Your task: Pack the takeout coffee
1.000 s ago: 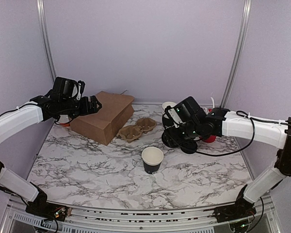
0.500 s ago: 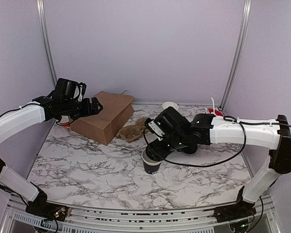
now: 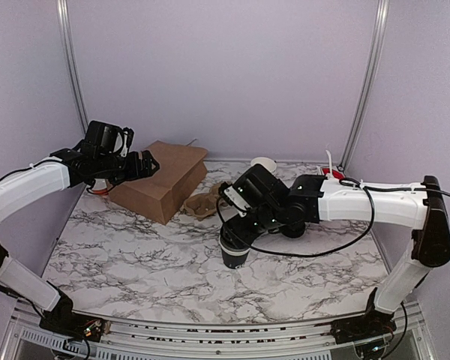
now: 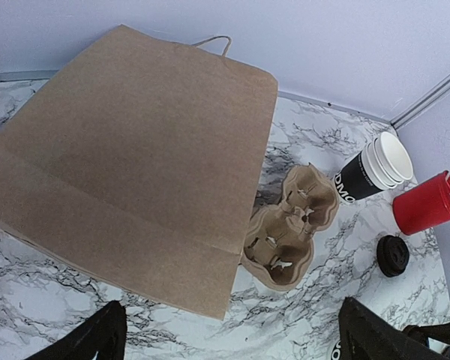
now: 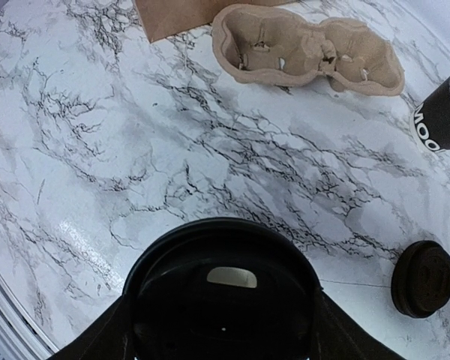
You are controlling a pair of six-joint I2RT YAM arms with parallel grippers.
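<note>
In the middle of the counter (image 3: 127, 255), coffee cup (image 3: 235, 259): is standing upright.
Right tool (image 3: 235, 241): is gripping a black lid (image 5: 225, 292), fingers partly spread, holding it over the cup's mouth.
Left tool (image 3: 141, 163): is hanging wide open, holding nothing, above the brown bag (image 3: 161, 184).

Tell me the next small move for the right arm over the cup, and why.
Probably ease the right gripper straight down to seat the lid on the cup. The right wrist view shows the lid clamped in that gripper, and the top view puts it directly over the cup's rim; whether it has seated is hidden, so press before releasing.
</note>
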